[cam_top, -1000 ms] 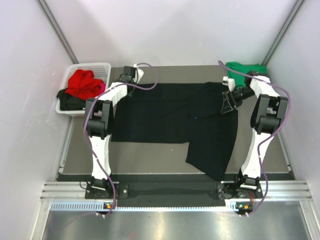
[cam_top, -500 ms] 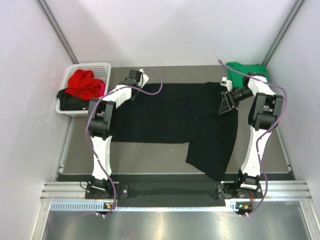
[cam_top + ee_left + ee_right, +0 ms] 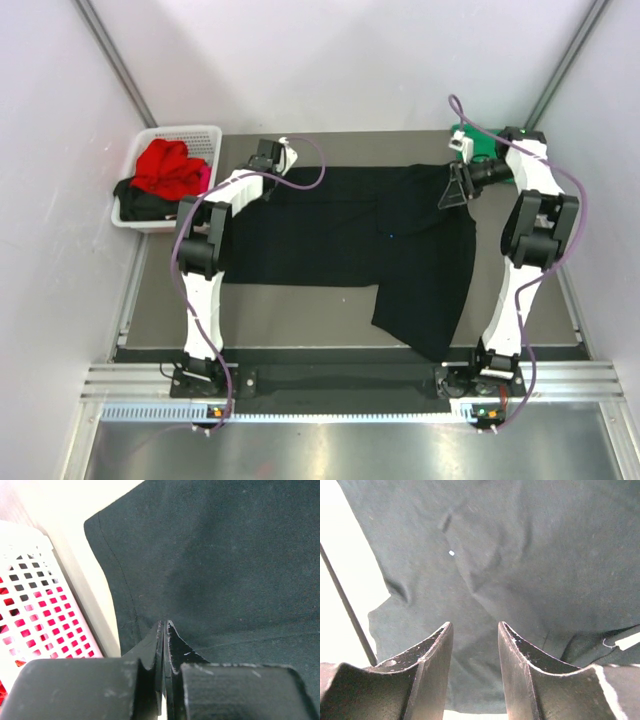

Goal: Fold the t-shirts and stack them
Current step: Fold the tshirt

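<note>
A large black t-shirt lies spread on the table, with one part hanging toward the near edge; it fills the left wrist view and the right wrist view. My left gripper is shut, its tips at the shirt's left hem near a corner; I see no cloth between the jaws. My right gripper is open and empty just above the shirt's far right part. A green t-shirt lies at the far right corner. A red t-shirt with pink and black cloth lies in the basket.
The white lattice basket stands at the far left, on the table, and shows at the left of the left wrist view. White walls close in on both sides. The arm bases sit at the near edge.
My left gripper has stayed at the shirt's far left corner. My right gripper has lifted and swung toward the far right corner, and the arm now covers part of the green shirt.
</note>
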Available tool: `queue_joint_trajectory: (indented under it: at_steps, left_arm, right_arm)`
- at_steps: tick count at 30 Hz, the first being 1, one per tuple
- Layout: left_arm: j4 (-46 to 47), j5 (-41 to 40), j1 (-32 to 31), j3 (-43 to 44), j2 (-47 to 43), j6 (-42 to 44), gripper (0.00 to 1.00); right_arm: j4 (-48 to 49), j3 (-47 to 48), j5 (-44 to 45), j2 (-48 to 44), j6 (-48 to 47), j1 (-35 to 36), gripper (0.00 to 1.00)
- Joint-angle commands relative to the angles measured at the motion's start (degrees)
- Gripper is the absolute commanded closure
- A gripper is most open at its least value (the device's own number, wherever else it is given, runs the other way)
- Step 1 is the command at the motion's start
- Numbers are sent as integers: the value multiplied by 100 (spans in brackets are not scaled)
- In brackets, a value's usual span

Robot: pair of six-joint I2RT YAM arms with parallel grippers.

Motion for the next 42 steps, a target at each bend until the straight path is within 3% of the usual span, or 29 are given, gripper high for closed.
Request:
queue_joint_trajectory:
  at_steps: [1,7,15,27,42]
  left_arm:
    - [214,96,42,184,-29,-57,100]
    - [197,157,94,140,-46,-136,100]
    - [188,149,138,9,-143,-145,100]
    - [170,52,138,-62,-205,-57,100]
    - [188,-45,112,-150,-178,48,100]
  right_arm:
    - [-797,143,-459,-686,55,-4,58]
    - [-789,-94,-152,-731,-6,40,58]
    - [-631,-577,1079,-538,-675,-65,53]
    - [-279,-455,1176,104,-490,-127,48]
    - [-165,46,438,623,-358,39,47]
